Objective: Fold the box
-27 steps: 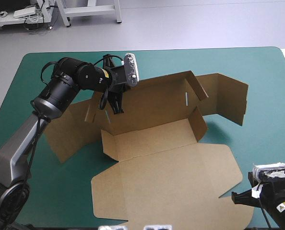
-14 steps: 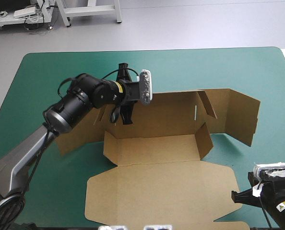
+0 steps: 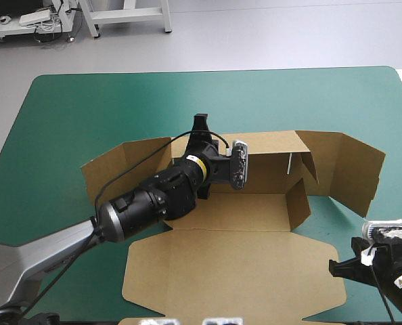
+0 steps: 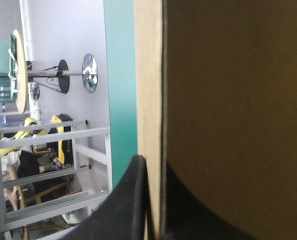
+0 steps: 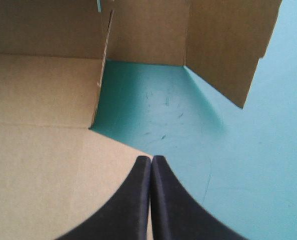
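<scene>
One box (image 3: 235, 271) and two end effectors counted on teal-green tabletop (image 3: 86, 115). Brown sheet found mid-tabletop, lid flat toward near edge, back wall and end flaps raised.

Against earlier frame: noted shift of box toward tabletop's right edge, back wall more upright. Also noted move of left arm rightward along with wall, reaching across box floor.

Left end effector (image 3: 201, 127): all but shut, pinching top edge of back wall, one black finger on each face. Right end effector (image 5: 151, 190): fingers pressed together, holding nothing, at lid's right edge; hovering clear of lid.
</scene>
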